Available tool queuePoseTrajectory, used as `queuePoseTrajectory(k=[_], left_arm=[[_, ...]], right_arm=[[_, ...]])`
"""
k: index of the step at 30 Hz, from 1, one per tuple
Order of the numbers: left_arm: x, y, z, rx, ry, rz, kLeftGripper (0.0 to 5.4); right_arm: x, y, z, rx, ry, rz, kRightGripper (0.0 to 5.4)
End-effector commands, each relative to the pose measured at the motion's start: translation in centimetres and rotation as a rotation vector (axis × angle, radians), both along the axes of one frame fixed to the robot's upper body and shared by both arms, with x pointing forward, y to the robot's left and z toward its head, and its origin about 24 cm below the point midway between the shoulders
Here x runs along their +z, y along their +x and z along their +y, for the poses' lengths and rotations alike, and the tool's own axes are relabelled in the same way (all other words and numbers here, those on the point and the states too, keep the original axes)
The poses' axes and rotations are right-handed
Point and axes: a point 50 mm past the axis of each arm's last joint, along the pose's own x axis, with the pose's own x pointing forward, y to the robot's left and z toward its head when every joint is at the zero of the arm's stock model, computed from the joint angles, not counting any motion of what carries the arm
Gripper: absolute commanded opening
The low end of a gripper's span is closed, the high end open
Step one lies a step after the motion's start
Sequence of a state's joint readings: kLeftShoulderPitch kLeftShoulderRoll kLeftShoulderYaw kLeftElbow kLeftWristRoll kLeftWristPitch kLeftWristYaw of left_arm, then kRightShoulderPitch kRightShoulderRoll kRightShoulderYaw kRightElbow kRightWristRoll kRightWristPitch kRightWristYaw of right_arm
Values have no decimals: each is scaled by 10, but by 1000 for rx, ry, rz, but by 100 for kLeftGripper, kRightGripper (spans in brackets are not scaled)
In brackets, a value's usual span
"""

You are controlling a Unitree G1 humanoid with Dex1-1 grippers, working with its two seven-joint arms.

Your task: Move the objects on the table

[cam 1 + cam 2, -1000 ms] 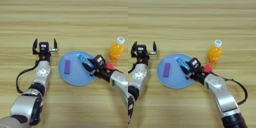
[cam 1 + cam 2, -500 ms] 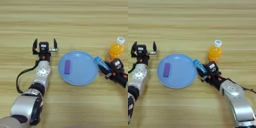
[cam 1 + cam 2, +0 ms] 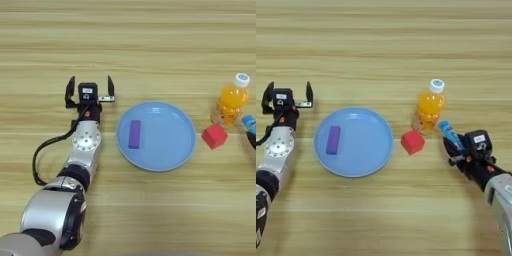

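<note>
The right gripper [image 3: 455, 149] is nearest, low on the right side of the table [image 3: 381, 50]. Its black fingers are closed around the blue tube [image 3: 450, 135]. The tube's top end sticks up and away past the fingers, and it looks held just above the wood, well apart from the plate [image 3: 354, 141].

A bit further out is the red cube [image 3: 412, 142]. It sits on the table between the plate and the tube, close to the plate's right edge but not touching it. The plate is round and light blue. The purple block [image 3: 333, 139] lies flat inside it, on its left part.

Just behind the cube stands the bottle [image 3: 429, 106], upright, with its white cap on. It looks very close to the cube; I cannot tell if they touch.

Furthest out, on the left, is the left gripper [image 3: 89, 90]. Its two fingers point away and are spread wide, with nothing between them. It hangs above the table near the plate's left side and seems to be waiting.

I think the step now is moving the tube to a spot on the right of the table. Next, the right gripper likely needs to lower the tube until it lies on the wood, then let its fingers spread. It should set the tube down clear of the bottle and the cube, which are both close by. A round tube may roll when let go, so it should be laid down gently.
</note>
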State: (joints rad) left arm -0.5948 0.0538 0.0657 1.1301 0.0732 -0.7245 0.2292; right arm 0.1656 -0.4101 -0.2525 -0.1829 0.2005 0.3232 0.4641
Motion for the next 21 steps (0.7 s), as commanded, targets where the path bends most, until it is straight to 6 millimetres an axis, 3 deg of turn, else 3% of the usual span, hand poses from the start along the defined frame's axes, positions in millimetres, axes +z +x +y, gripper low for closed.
queuePoseTrajectory(k=[1, 21], left_arm=[[3, 4, -2, -6, 10, 0, 540], [3, 3, -3, -5, 9, -2, 540]], right_arm=[[-3, 8, -3, -14, -21, -9, 142], [-35, 20, 2, -43, 33, 56, 142]])
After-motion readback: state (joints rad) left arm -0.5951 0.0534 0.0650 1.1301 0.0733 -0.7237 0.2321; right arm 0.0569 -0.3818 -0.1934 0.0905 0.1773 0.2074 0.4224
